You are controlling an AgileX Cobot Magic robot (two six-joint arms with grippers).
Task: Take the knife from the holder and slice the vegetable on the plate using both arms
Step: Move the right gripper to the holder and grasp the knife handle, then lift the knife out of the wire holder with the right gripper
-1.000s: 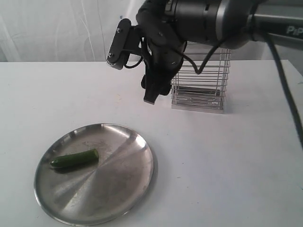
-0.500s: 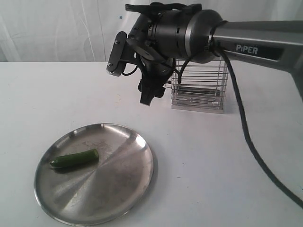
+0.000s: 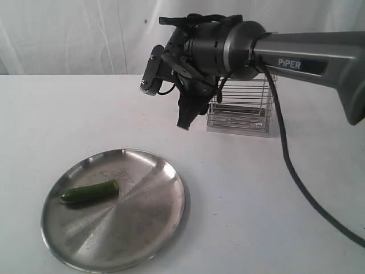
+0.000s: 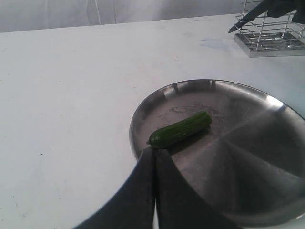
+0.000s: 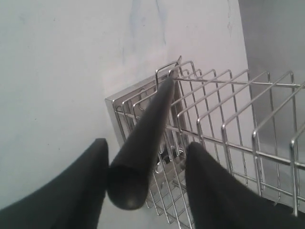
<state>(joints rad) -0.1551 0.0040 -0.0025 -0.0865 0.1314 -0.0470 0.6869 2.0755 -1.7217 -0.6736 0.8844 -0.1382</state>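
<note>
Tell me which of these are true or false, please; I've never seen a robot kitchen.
1. The cucumber lies whole on the steel plate. True.
2. The knife is lying on the plate. False: it stands in the wire holder, handle sticking out.
3. The left gripper has its fingers pressed together. True.
4. The right gripper is clamped on the cucumber. False: it is open, with the knife handle between its fingers.
5. The holder stands on the plate. False: it stands on the table, apart from it.
</note>
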